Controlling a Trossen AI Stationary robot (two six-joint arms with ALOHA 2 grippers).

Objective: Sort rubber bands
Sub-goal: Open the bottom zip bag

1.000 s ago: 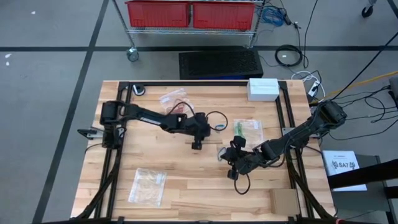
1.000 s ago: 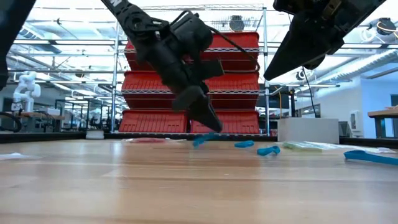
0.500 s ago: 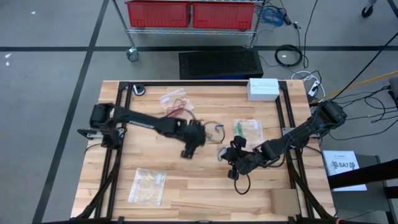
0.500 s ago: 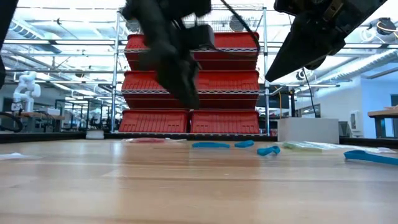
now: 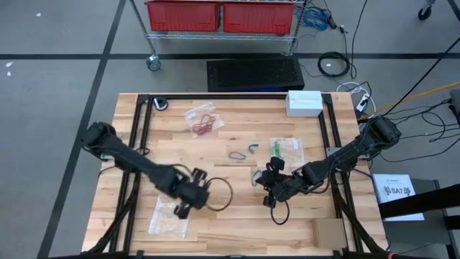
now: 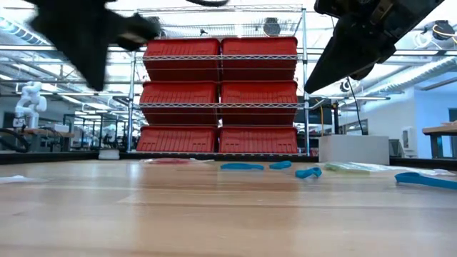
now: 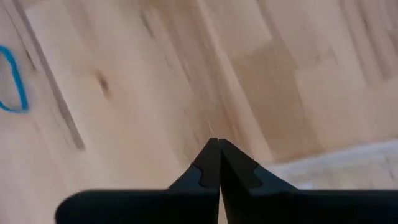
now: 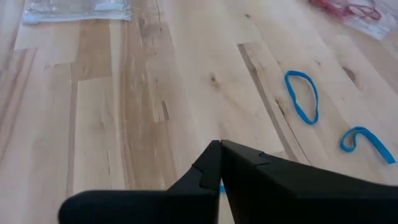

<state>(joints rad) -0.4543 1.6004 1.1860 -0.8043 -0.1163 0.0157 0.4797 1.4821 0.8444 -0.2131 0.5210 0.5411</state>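
Two blue rubber bands (image 5: 237, 155) (image 5: 255, 149) lie flat on the wood mid-table; they also show in the right wrist view (image 8: 302, 96) (image 8: 365, 140). Red rubber bands (image 5: 203, 122) lie on a clear bag at the back. Green ones sit in a clear bag (image 5: 287, 147). My left gripper (image 5: 183, 208) hovers shut and empty over the near-left clear bag (image 5: 170, 216), and its fingertips meet (image 7: 215, 147). My right gripper (image 5: 257, 178) hangs shut right of centre, above the table. A blue sliver (image 8: 220, 187) shows under its fingertips; whether it is held, I cannot tell.
A white box (image 5: 304, 103) stands at the back right and a cardboard piece (image 5: 329, 234) lies at the near right corner. A black cable loop (image 5: 215, 194) trails from my left wrist. Red bins (image 6: 218, 93) fill a rack beyond the table's far edge.
My left gripper has let go of a blue rubber band, which now lies flat mid-table. It has then risen and swung fast toward the table's near left, ending over the clear bag. My right arm has kept still.
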